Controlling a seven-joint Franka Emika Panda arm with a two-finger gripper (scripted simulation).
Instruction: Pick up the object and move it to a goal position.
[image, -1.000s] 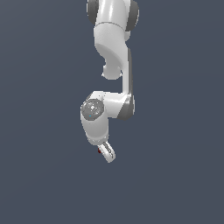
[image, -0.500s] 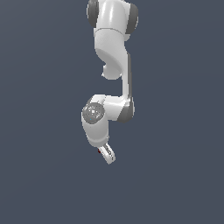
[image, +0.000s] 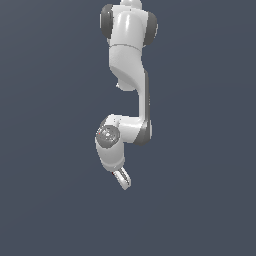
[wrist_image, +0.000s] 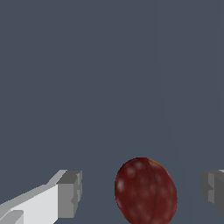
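Note:
The object (wrist_image: 145, 190) is a dark red roundish blob seen close up in the wrist view. It sits between my two grey fingertips, one (wrist_image: 70, 192) on one side and one (wrist_image: 213, 186) on the other, with a gap on each side. My gripper (wrist_image: 142, 188) is open around it and does not touch it. In the exterior view the white arm hangs down from the top and the gripper (image: 123, 179) points down toward the exterior view's right. I cannot make out the object there.
A plain dark grey-blue surface (image: 50, 200) fills the background in both views. Nothing else shows.
The gripper has sunk slightly lower in the exterior view. The red speck seen at its tip earlier no longer stands out.

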